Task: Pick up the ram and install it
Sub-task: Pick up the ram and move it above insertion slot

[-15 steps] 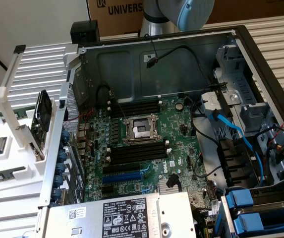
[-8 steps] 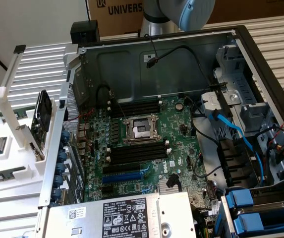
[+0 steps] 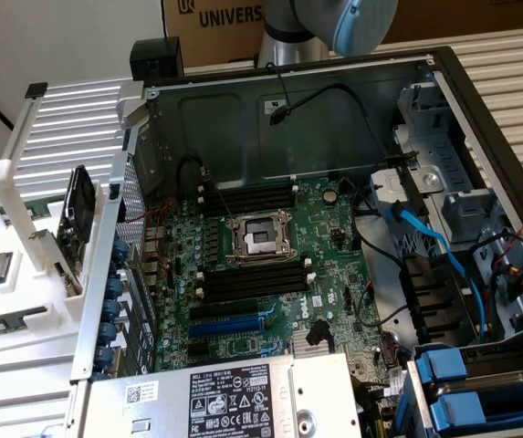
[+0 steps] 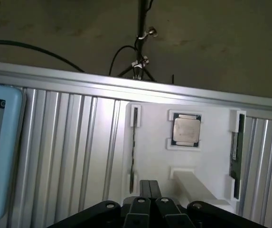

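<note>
Clenched and empty, the hand (image 4: 150, 186) hovers over the holder (image 4: 154, 164) where the ram (image 4: 235, 152) sits slotted; a clean pick likely needs jaws squared across its thin edge.

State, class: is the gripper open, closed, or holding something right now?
Gripper: closed, holding nothing; the ram sits in the white holder.

I see a matt white plastic fixture (image 4: 154, 161), a ribbed bare-metal table (image 4: 69, 142), a processor chip (image 4: 187, 130) lidded in dull silver metal, and the ram (image 4: 235, 156), green circuit board.
</note>
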Motion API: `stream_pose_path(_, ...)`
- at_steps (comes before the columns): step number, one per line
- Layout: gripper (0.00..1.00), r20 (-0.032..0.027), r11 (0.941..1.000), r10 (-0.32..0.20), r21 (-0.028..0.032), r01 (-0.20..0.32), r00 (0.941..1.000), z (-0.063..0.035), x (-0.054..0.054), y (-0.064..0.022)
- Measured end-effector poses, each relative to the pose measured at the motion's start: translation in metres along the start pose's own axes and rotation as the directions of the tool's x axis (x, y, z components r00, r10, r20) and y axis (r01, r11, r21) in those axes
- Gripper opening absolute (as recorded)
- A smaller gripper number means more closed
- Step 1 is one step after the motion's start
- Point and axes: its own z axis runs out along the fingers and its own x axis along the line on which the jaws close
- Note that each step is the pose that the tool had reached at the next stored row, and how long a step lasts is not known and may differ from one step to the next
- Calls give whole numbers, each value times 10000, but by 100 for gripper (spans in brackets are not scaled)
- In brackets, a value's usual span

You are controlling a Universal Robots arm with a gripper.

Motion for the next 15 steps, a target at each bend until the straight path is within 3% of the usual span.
stream_pose_path(5, 11, 0, 10000, -1, 0, 1, 10000, 91, 18, -4)
stream_pose_path(15, 11, 2, 10000, 0, 14, 0, 10000, 309, 155, 14)
